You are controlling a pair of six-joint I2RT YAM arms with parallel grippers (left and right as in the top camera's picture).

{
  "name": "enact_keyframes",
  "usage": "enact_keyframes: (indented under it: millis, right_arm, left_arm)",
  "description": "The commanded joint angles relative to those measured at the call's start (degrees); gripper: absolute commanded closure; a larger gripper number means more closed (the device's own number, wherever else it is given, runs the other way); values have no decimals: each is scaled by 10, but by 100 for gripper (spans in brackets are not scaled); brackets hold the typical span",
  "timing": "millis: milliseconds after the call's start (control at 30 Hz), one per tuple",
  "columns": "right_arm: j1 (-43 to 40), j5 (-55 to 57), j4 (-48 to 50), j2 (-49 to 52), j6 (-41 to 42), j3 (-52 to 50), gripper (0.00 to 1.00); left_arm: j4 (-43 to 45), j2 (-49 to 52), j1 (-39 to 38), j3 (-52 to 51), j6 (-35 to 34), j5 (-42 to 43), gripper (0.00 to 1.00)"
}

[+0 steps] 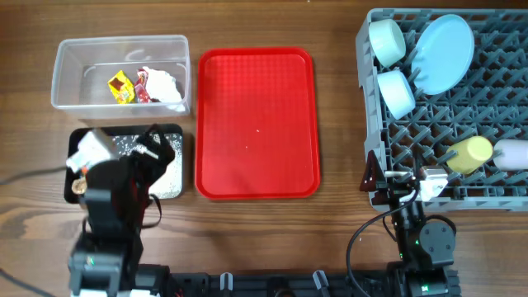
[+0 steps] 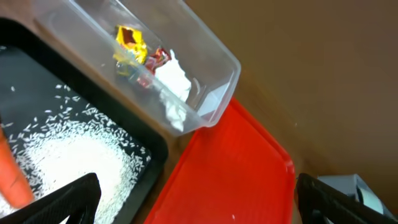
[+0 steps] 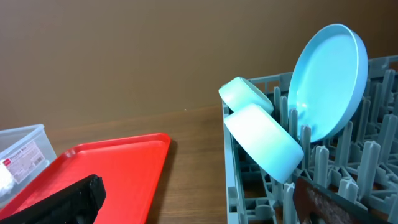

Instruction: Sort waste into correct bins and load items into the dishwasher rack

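Observation:
The clear tub (image 1: 120,49) at the back left holds a yellow wrapper (image 2: 130,40), a red-silver wrapper (image 2: 155,59) and crumpled white paper (image 2: 174,84). Just in front of it, the black tray (image 1: 177,132) carries white rice (image 2: 74,149) and an orange carrot (image 2: 12,174). My left gripper (image 2: 205,205) hangs open above the black tray's right edge, holding nothing. The grey rack (image 1: 462,115) holds a blue plate (image 1: 444,54), two blue bowls (image 1: 386,40) (image 1: 396,92), a yellow cup (image 1: 470,154) and a pink cup (image 1: 511,154). My right gripper (image 3: 196,208) is open and empty at the rack's front left corner.
A flat red tray (image 1: 257,124) lies between the bins and the rack with nothing on it. Bare wooden table shows along the front edge and between the red tray and the rack. Both arm bases stand at the front.

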Motion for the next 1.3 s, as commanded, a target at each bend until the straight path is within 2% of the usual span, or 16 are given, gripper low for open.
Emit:
enact_keyframes:
  millis: [0, 100, 300, 467, 633, 1267]
  right_arm:
    - [2, -5, 1, -3, 6, 0, 0]
    - [2, -5, 1, -3, 6, 0, 0]
    - [2, -5, 1, -3, 6, 0, 0]
    - [2, -5, 1, -3, 6, 0, 0]
    - [2, -5, 1, -3, 6, 0, 0]
    - [2, -5, 1, -3, 6, 0, 0]
  left_arm:
    - [95, -102, 20, -104, 89, 52, 0]
    - [171, -167, 26, -171, 176, 94, 0]
    - [205, -234, 39, -235, 236, 112, 0]
    - [229, -278, 50, -270, 236, 116, 0]
    - [243, -330, 51, -305, 279, 146, 0]
    - [231, -330, 57, -335, 294, 141, 0]
